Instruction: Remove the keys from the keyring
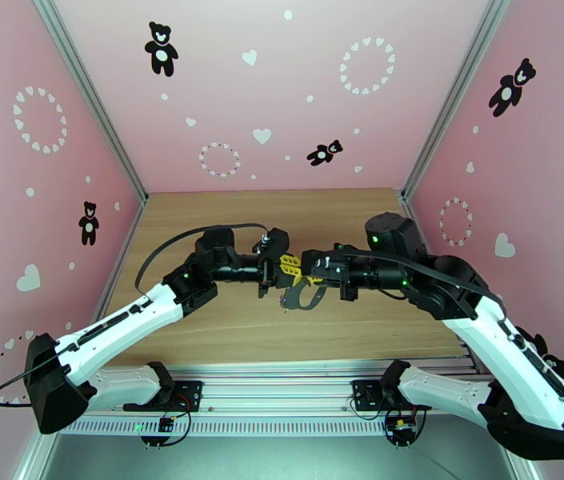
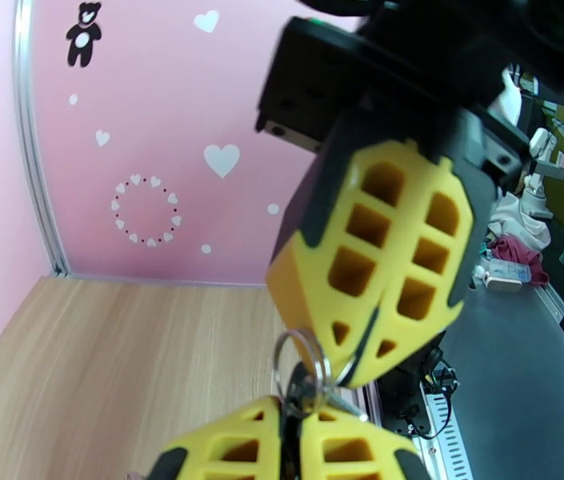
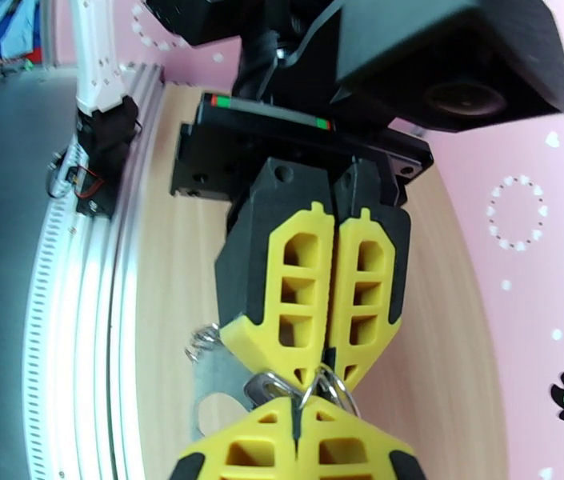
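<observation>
we pinch the keyring [image 2: 302, 363] with left gripper [image 3: 328, 370] and right gripper [image 2: 354, 378]
pulling unevenly, we could drop it onto the table [image 1: 226, 330]

Top cam was bright & evenly lit, light from overhead; walls [image 1: 282, 98] looked flat pink, no glare, w/ only soft faint shadows under the arms [image 1: 122, 322] on the table [image 1: 226, 334]. Fisheye bent the frame edges in both wrist views. On my wrist cam the left gripper [image 2: 291, 418] sat too close to the lens, soft & blurry; bkgd was sharper.
</observation>
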Controlling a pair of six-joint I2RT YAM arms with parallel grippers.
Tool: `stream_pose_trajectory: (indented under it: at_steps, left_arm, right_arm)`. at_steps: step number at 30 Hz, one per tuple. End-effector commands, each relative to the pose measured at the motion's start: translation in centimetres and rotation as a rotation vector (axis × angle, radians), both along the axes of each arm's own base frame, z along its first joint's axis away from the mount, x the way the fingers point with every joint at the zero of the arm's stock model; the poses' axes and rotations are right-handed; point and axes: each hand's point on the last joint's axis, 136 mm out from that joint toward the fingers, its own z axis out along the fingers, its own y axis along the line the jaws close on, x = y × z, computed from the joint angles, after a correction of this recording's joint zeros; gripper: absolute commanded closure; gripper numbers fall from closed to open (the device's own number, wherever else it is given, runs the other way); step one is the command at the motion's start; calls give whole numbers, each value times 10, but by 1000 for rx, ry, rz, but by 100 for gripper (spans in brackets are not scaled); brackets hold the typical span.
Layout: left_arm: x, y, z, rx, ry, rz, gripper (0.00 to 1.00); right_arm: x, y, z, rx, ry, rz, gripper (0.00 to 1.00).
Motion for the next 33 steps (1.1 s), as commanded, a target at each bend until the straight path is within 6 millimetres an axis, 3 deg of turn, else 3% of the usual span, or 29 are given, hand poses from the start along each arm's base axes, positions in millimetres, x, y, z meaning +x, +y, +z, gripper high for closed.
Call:
stream_pose_trajectory:
  at_steps: [1, 4, 8, 13, 19, 25, 29, 33]
  left_arm:
    - [8, 10, 58, -103, -48, 71, 93]
    - [6, 11, 60, -112, -44, 66, 92]
    - [1, 14, 51, -109, -47, 57, 87]
    - [-1, 28, 29, -83, -44, 107, 66]
    - [-14, 49, 24, -67, -132, 113, 54]
    - [-9, 42, 16, -6, -256, 77, 51]
    - [-27, 34, 10, -9, -368, -79, 49]
    - [-33, 29, 3, 34, -374, -171, 48]
  right_arm:
    - [5, -6, -33, -157, -14, -47, 100]
    - [12, -7, -45, -223, -38, -73, 100]
    - [16, -6, -28, -145, -105, -74, 100]
    - [10, -6, -12, -91, -23, -5, 100]
    - [-1, -3, -10, -32, 105, 76, 100]
    - [-13, -1, -5, 3, 151, 132, 100]
    - [-18, -1, 0, 37, 179, 163, 100]
    - [-22, -1, 6, 70, 201, 185, 100]
